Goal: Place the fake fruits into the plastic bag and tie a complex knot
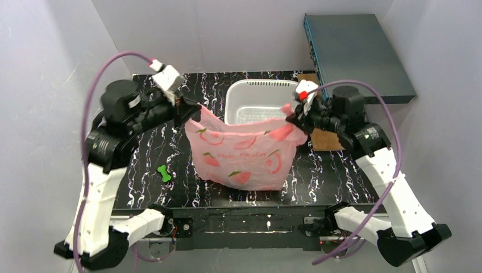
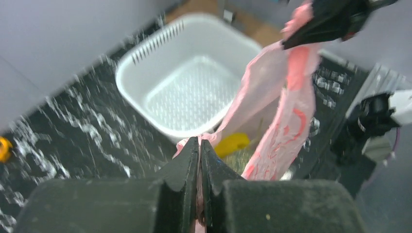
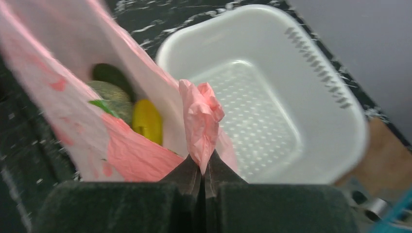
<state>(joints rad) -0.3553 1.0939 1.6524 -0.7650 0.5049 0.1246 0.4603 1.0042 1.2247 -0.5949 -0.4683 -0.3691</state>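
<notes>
The pink plastic bag (image 1: 244, 153) hangs stretched between both arms above the black marbled table (image 1: 148, 170). My left gripper (image 1: 185, 111) is shut on the bag's left handle (image 2: 200, 170). At the right, my right gripper (image 1: 294, 115) is shut on the bunched right handle (image 3: 200, 119). Inside the bag lie the fake fruits: a yellow fruit (image 3: 146, 121), the netted melon (image 3: 111, 97) and the dark green avocado (image 3: 111, 75). In the left wrist view the yellow fruit (image 2: 234, 143) shows through the bag's mouth.
A white perforated basket (image 1: 258, 102) stands behind the bag. A small green bone-shaped toy (image 1: 165, 173) lies on the table at the left. A dark teal box (image 1: 355, 54) sits at the back right, with a brown board (image 1: 324, 139) under the right arm.
</notes>
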